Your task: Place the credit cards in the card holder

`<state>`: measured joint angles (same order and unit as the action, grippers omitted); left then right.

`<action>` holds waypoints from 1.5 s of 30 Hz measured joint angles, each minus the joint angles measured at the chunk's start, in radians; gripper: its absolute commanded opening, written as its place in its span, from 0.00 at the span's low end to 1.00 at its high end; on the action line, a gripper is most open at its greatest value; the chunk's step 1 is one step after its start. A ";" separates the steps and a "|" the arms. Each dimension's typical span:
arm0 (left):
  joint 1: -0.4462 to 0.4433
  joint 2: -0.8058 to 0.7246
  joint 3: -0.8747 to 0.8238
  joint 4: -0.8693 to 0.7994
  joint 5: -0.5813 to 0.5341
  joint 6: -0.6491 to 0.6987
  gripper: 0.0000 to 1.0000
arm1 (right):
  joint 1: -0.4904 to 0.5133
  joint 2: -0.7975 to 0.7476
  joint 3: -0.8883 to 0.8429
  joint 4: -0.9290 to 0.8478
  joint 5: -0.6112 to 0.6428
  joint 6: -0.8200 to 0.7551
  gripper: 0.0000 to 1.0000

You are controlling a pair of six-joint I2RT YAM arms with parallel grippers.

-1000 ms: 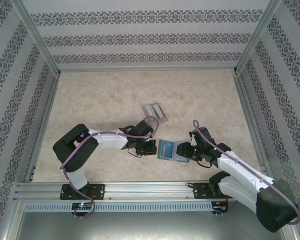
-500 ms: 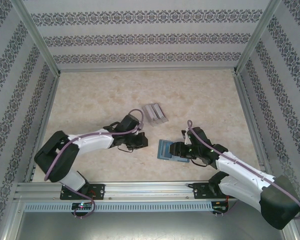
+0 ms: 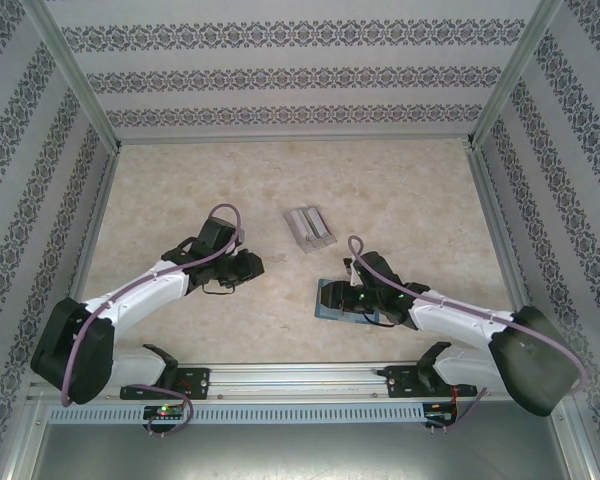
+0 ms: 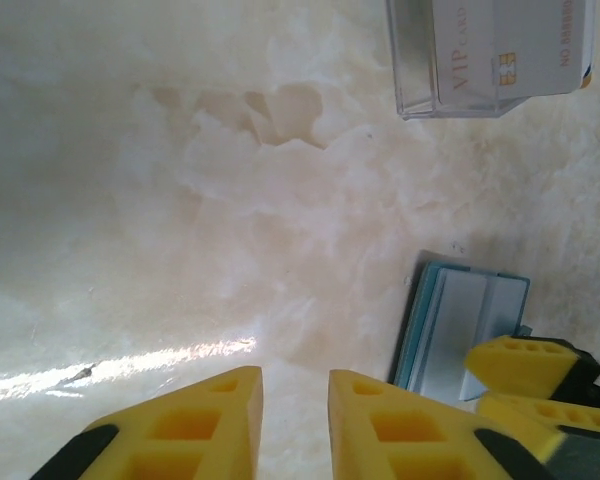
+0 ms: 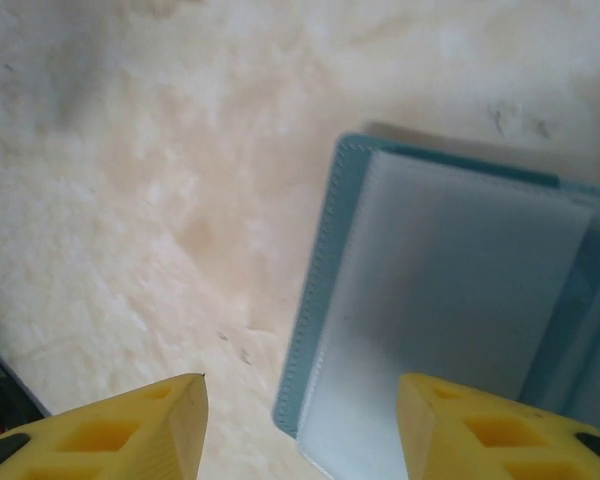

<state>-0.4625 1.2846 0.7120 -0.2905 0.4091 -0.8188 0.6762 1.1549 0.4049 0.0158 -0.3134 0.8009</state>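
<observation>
Top view, table (image 3: pixel 180 190): card holder (image 3: pixel 352 302) at 5 o'clock of centre, flat and opened, pale inside up, teal rim round it. Credit cards (image 3: pixel 310 228) in a clear plastic box near centre, at 11 o'clock of the card holder, apart from it, on bare table. Left tool (image 3: pixel 250 265) at 9 o'clock of the card holder, well apart from it, at 8 o'clock of the cards. Right tool (image 3: pixel 332 300) over the card holder's 9 o'clock edge, arm reaching in from 4 o'clock.

Left wrist view: left tool narrow, only a slim gap between the yellow fingers (image 4: pixel 195 425), nothing in it, bare table beneath. Cards at 1 o'clock, top one pale, printed "VIP CARD", with a chip. Card holder at 4 o'clock, right tool's yellow fingertips at its 4 o'clock corner; touching or not, cannot tell.

Right wrist view: right tool wide, holding nothing. One finger (image 5: pixel 145 425) over bare table, the other over the pale inside, the stitched teal edge between them. Height above the card holder: cannot tell.
</observation>
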 measured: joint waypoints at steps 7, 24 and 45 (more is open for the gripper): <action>-0.001 0.008 0.028 -0.010 -0.003 0.007 0.56 | -0.020 -0.152 0.108 -0.151 0.130 -0.109 0.54; -0.002 -0.148 0.043 -0.223 -0.175 0.061 0.87 | -0.004 0.590 0.856 -0.402 0.295 -0.496 0.59; -0.002 -0.178 0.013 -0.280 -0.205 0.109 0.88 | 0.056 0.766 1.091 -0.618 0.640 -0.650 0.58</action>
<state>-0.4644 1.1065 0.7254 -0.5701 0.2043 -0.7101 0.7319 1.9205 1.4956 -0.6018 0.3271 0.1505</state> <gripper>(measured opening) 0.875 0.585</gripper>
